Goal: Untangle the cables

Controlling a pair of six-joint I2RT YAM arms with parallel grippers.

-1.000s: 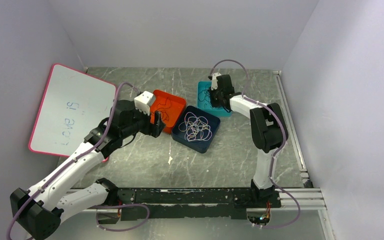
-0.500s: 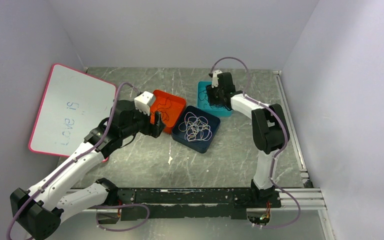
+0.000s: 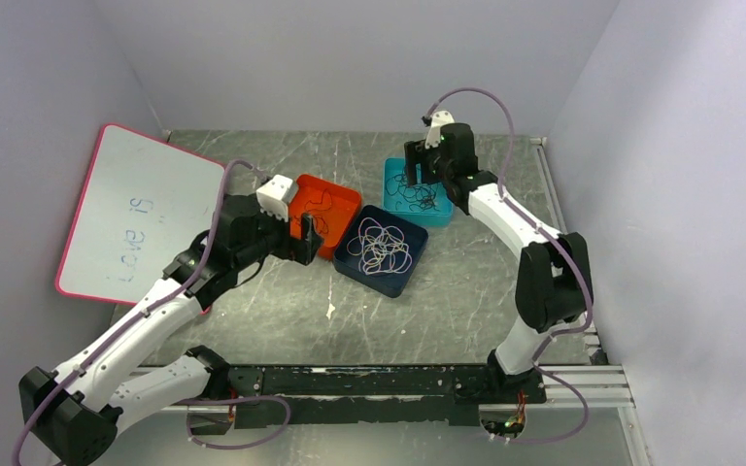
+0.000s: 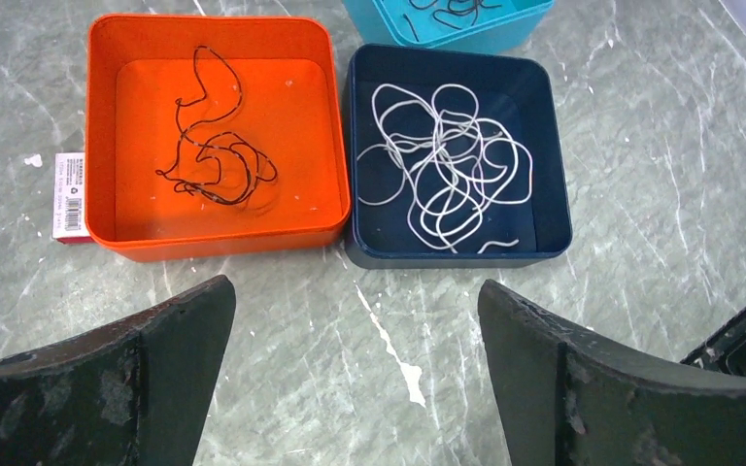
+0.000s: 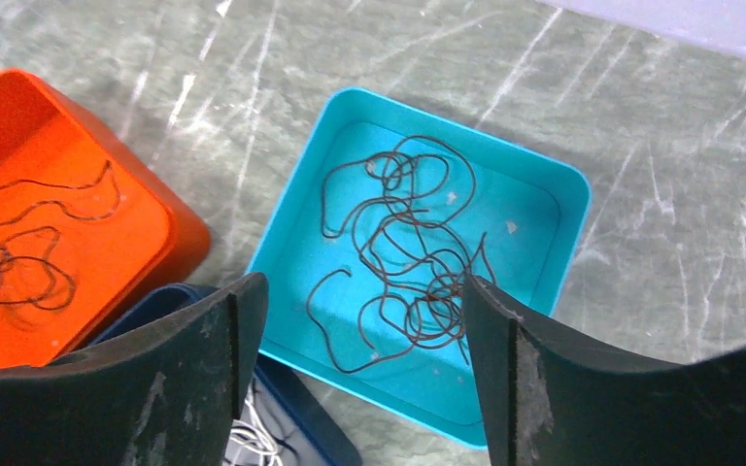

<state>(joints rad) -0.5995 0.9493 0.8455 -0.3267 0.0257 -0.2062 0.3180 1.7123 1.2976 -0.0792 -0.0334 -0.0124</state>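
Three cables lie in three separate trays. A black cable [image 4: 216, 155] sits in the orange tray [image 4: 102, 126], a white cable [image 4: 447, 165] in the navy tray [image 4: 559, 175], and a dark cable [image 5: 403, 262] in the teal tray [image 5: 573, 194]. My left gripper [image 4: 355, 286] is open over bare table just in front of the orange and navy trays, holding nothing. My right gripper [image 5: 364, 282] is open above the teal tray, its jaws wide apart with nothing between them. In the top view the left gripper [image 3: 306, 238] is beside the orange tray and the right gripper [image 3: 418, 163] is over the back part of the teal one.
A pink-rimmed whiteboard [image 3: 136, 214] leans at the left wall. A white label [image 4: 71, 194] lies against the orange tray's left side. White chips [image 4: 398, 354] mark the marble table. A metal rail [image 3: 563, 243] runs along the right edge.
My right gripper has opened and risen back from the teal tray, leaving the dark cable in it. The left gripper has opened a little wider and hardly moved.
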